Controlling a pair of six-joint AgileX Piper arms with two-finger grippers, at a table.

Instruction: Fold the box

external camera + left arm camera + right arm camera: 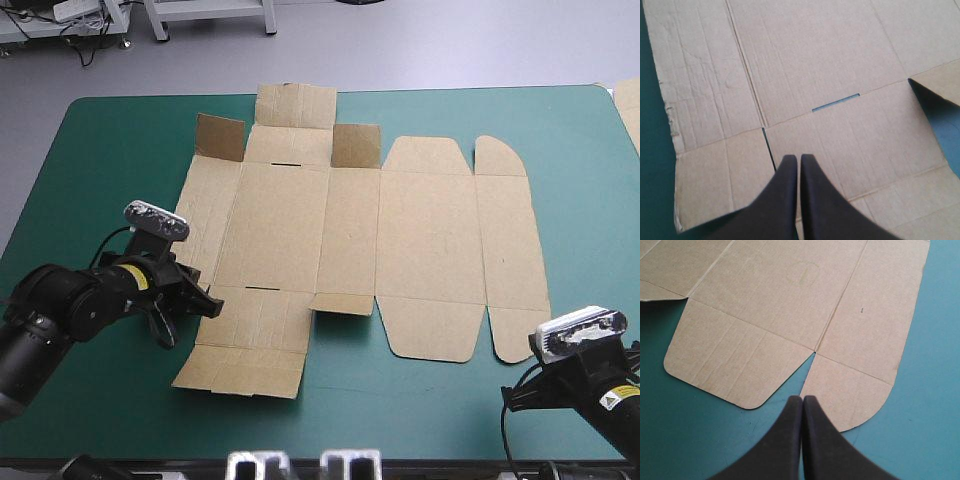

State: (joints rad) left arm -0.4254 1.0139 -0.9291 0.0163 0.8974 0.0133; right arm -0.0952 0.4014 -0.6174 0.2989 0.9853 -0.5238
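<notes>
The brown box (350, 240) lies as a cut sheet almost flat across the middle of the teal-green table. Two small flaps (355, 146) at its far edge stand raised, and a near flap (340, 303) is slightly lifted. My left gripper (208, 303) is shut and hovers over the sheet's near left part, close to a slot (836, 102) in the box (815, 60). My right gripper (802, 399), also shut, sits near the table's front right corner, pointing at the rounded near-right flaps (850, 390) of the box (790, 300). Neither holds anything.
A strip of more brown board (628, 105) shows at the table's right edge. Bare teal-green cover (100, 150) lies left of the sheet and along the front edge (400, 420).
</notes>
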